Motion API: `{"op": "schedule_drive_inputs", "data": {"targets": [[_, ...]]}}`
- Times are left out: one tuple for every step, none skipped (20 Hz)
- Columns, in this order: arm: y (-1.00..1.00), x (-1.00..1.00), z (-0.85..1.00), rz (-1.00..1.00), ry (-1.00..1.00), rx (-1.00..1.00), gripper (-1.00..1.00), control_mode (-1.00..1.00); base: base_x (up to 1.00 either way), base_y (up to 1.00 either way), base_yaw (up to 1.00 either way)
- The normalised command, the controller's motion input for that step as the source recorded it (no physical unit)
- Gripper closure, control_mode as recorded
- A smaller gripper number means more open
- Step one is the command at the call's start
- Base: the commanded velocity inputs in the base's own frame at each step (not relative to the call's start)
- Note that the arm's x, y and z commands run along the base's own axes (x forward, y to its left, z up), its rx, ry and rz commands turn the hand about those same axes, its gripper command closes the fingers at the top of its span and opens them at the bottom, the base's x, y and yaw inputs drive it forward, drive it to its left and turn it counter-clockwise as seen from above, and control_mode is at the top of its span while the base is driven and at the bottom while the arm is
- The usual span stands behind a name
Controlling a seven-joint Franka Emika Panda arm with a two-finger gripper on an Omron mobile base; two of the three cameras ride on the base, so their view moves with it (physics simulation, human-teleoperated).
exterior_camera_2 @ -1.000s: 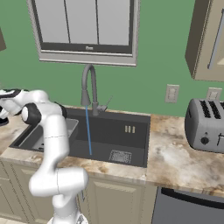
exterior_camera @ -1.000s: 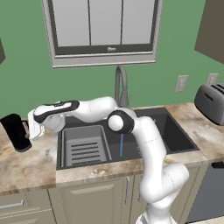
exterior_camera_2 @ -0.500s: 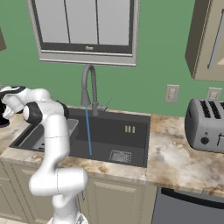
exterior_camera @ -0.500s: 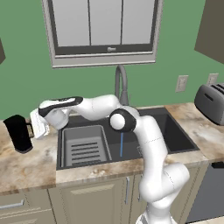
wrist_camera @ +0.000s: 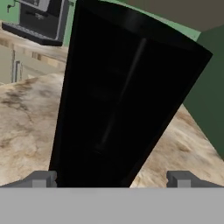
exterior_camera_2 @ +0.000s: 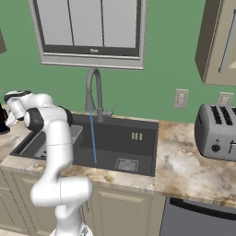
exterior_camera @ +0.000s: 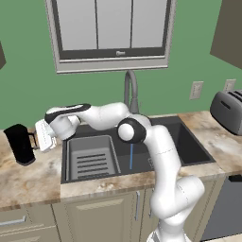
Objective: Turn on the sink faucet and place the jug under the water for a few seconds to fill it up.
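Observation:
The black jug [exterior_camera: 20,144] stands upright on the counter left of the sink [exterior_camera: 189,147], its loop handle facing the basin. My gripper [exterior_camera: 37,139] is level with the jug's handle side, open. In the hand view the jug [wrist_camera: 122,100] looms close, its lower body between my open fingertips [wrist_camera: 41,178] without clear contact. The grey gooseneck faucet [exterior_camera: 130,90] arches over the sink, and a thin blue stream of water [exterior_camera: 131,156] falls from it. From the right, the faucet [exterior_camera_2: 94,90] and water [exterior_camera_2: 93,138] show over the sink [exterior_camera_2: 133,138].
A ribbed grey tray insert [exterior_camera: 90,159] fills the sink's left half, between the jug and the stream. A silver toaster [exterior_camera_2: 216,131] stands on the right counter. A window sits behind the faucet. My arm stretches across the sink's left part.
My hand has turned slightly and barely shifted beside the jug. The jug stands where it was, and the water keeps running.

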Motion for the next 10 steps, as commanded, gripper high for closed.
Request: {"op": "schedule_drive_inputs", "data": {"targets": [[0.00,0.00,-0.03,0.00,0.00,0.01,-1.00,-1.00,0.00,0.00,0.00],[0.00,0.00,-0.01,0.00,0.00,0.01,-1.00,-1.00,0.00,0.00,0.00],[0.00,0.00,0.00,0.00,0.00,0.00,-1.00,-1.00,0.00,0.00,0.00],[0.01,0.00,0.00,0.00,0.00,0.00,-1.00,-1.00,0.00,0.00,0.00],[0.06,0.00,0.00,0.00,0.00,0.00,-1.00,-1.00,0.00,0.00,0.00],[0.07,0.00,0.00,0.00,0.00,0.00,-1.00,-1.00,0.00,0.00,0.00],[0.08,0.00,0.00,0.00,0.00,0.00,-1.00,-1.00,0.00,0.00,0.00],[0.08,0.00,0.00,0.00,0.00,0.00,-1.00,-1.00,0.00,0.00,0.00],[0.09,0.00,0.00,0.00,0.00,0.00,-1.00,-1.00,0.00,0.00,0.00],[0.05,0.00,0.00,0.00,0.00,0.00,-1.00,-1.00,0.00,0.00,0.00]]}}
